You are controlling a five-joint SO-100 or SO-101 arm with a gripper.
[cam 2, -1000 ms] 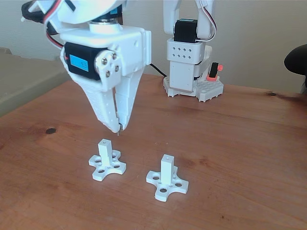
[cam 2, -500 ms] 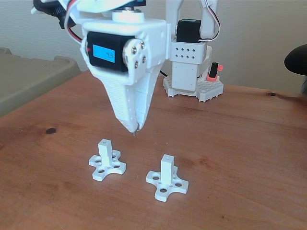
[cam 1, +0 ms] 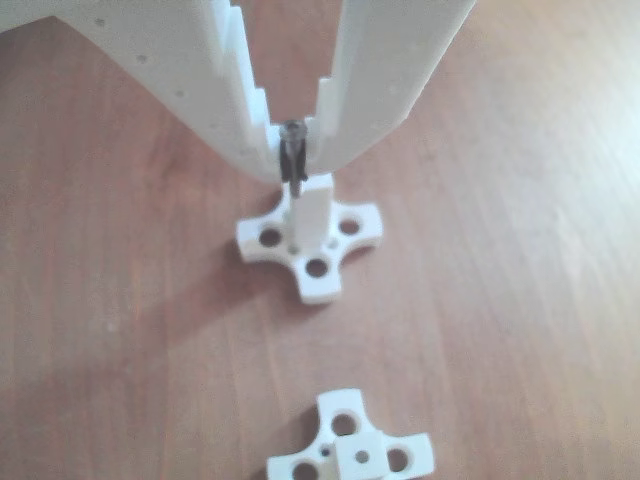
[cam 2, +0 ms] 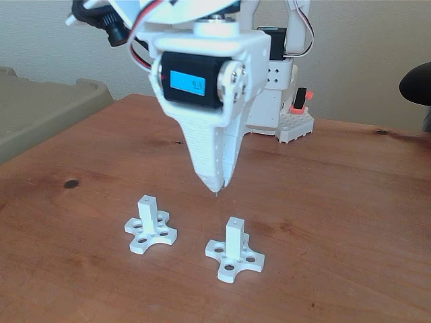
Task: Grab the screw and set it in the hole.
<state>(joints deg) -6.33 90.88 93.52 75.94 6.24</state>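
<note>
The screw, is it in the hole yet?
Not yet. Picked up already: the thin silver metal screw is pinched in the white tool, held above the table. Left to do: line it up over the small round hole topping a white square post and lower it in.

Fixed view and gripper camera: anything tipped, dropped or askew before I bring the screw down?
Nothing stands out. The gripper holds the screw upright, tip down, above the table. Both white posts, the left post and the right post, stand upright on their cross bases, apart from each other. Nothing looks spilled or broken.
</note>
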